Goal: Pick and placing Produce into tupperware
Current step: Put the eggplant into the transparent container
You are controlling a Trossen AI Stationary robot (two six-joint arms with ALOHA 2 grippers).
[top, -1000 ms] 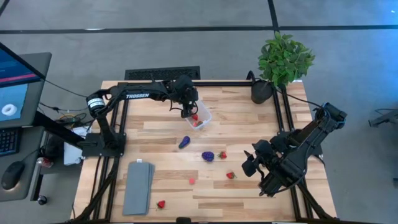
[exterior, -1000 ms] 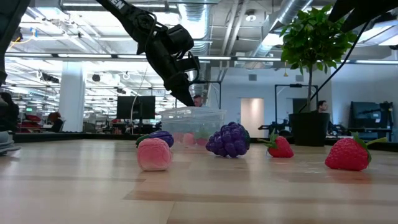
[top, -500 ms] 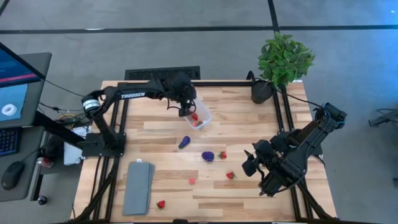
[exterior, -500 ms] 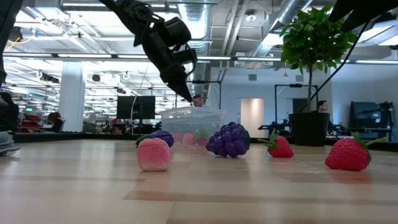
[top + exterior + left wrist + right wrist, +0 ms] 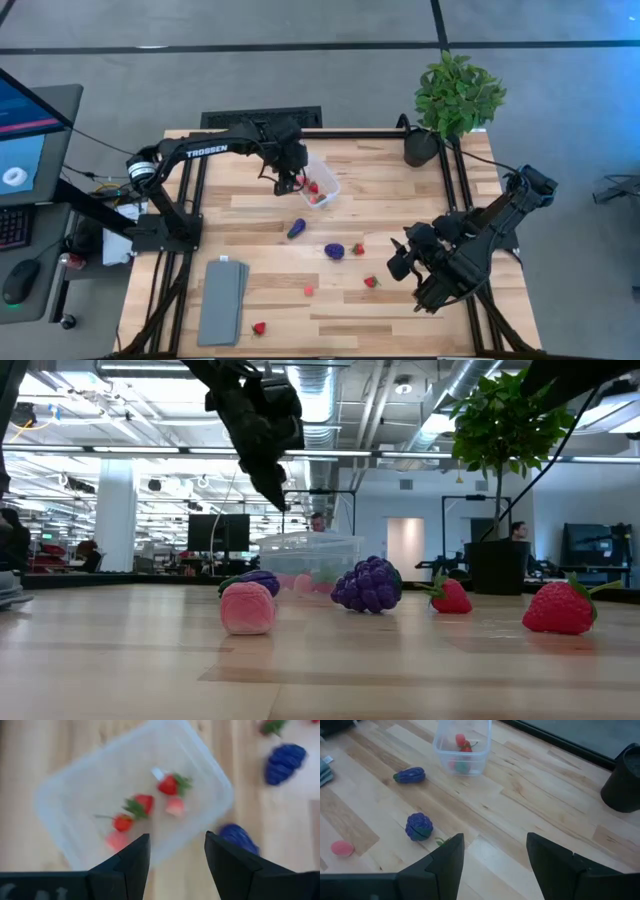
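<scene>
Hovering above the tub [image 5: 318, 188] near the counter's [image 5: 400, 210] far side, my left end effector [image 5: 286, 181] sits just off the tub's left rim, fingers [image 5: 131, 865] spread and holding nothing. Through my left wrist camera I look down into the tub [image 5: 135, 795]: three strawberries [image 5: 170, 785] and two pink pieces [image 5: 175, 807] lie on its floor.

My right end effector [image 5: 400, 262] waits over the counter's right half, near the front, also spread and empty.

Loose produce lies on the counter in front of the tub. The eggplant [image 5: 296, 229] is nearest the tub, just in front of it. The grapes [image 5: 334, 250] lie further forward, with a strawberry [image 5: 358, 248] just beside them on the right. Another strawberry [image 5: 371, 282] sits nearer the front, close to my right end effector. A pink piece [image 5: 309, 291] lies near the middle front, and one more strawberry [image 5: 259, 327] is at the front edge, beside the grey slab [image 5: 222, 300].

From counter height, the pink piece [image 5: 248, 607] is closest to the camera, with the grapes [image 5: 367, 584] and eggplant [image 5: 252, 581] behind it and the tub [image 5: 308, 555] beyond them. A potted plant [image 5: 452, 100] stands at the far right corner.
</scene>
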